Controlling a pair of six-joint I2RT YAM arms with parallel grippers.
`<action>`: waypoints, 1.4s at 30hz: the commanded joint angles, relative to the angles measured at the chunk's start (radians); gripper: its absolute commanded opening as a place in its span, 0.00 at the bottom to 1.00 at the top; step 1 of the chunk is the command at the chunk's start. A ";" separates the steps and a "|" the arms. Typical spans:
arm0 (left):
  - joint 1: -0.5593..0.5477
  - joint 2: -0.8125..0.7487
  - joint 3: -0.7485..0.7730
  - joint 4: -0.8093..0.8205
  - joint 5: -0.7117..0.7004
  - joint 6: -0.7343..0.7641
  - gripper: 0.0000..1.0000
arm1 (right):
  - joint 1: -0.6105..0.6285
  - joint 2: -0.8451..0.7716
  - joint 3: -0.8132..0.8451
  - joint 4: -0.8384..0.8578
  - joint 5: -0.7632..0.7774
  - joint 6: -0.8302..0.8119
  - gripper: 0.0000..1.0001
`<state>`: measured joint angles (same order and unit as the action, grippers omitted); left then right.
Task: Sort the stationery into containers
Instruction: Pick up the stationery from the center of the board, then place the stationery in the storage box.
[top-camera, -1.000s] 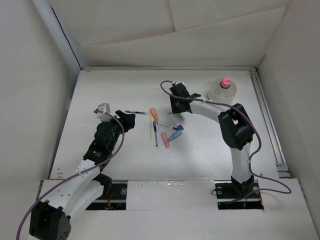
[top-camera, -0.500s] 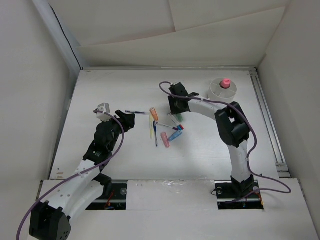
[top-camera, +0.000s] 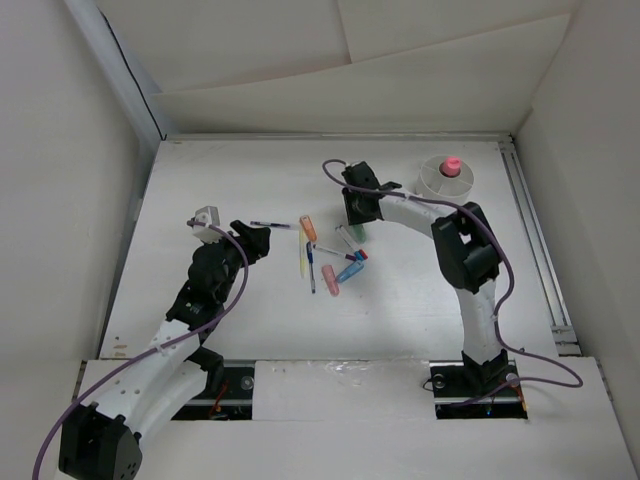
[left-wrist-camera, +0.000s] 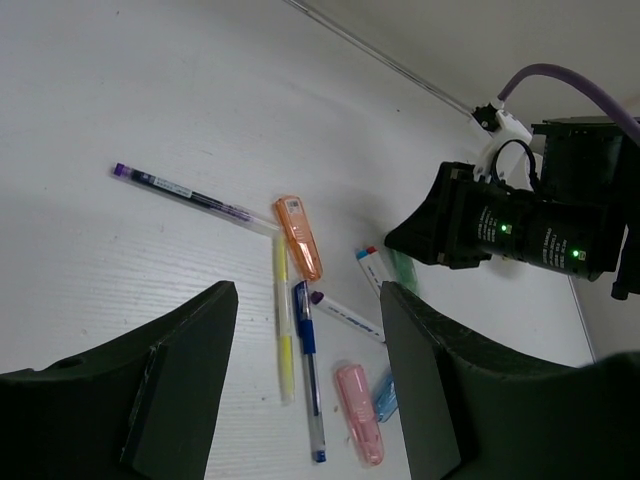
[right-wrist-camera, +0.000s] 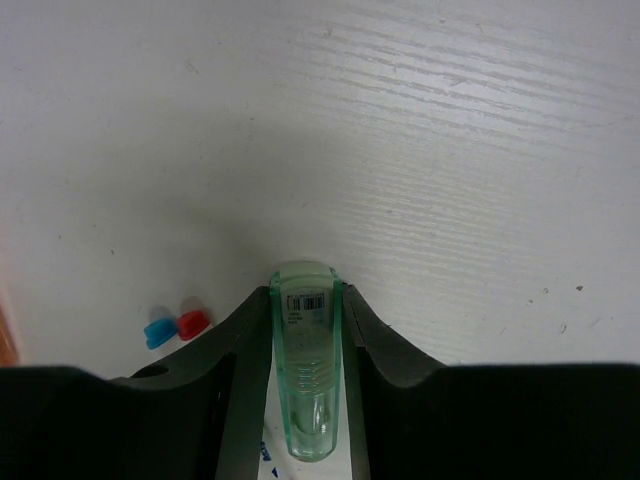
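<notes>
Our right fingers (right-wrist-camera: 232, 400) pinch a clear green marker (right-wrist-camera: 306, 370) over the tabletop (right-wrist-camera: 450, 150), beside the scattered pens (left-wrist-camera: 306, 350). Our left fingers (left-wrist-camera: 180, 400) hang spread and empty, and the white tub (top-camera: 428, 183) stands well apart at far right.

- Open table (top-camera: 200, 180) left of the purple pen (top-camera: 270, 224): free passage.
- Right gripper (right-wrist-camera: 305, 295), clamped on green marker (right-wrist-camera: 305, 400), and its arm (top-camera: 420, 212) bar the gap toward the white tub (top-camera: 430, 186).

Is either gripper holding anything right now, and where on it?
The right gripper has its fingers pressed against both long sides of the green marker, near its labelled end. The left gripper is open and holds nothing.
</notes>
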<state>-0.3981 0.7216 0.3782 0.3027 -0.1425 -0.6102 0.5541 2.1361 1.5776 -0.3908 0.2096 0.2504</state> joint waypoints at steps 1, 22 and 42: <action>-0.004 -0.022 0.033 0.033 -0.002 0.004 0.56 | -0.016 -0.007 0.044 -0.003 0.013 0.006 0.16; -0.004 -0.022 0.033 0.033 0.018 0.004 0.56 | -0.445 -0.595 -0.033 0.264 0.186 0.257 0.13; -0.004 0.007 0.033 0.052 0.037 0.004 0.56 | -0.577 -0.188 0.119 0.259 0.429 0.279 0.12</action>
<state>-0.3981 0.7311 0.3782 0.3096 -0.1268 -0.6102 -0.0231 1.9518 1.6299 -0.1699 0.5941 0.5343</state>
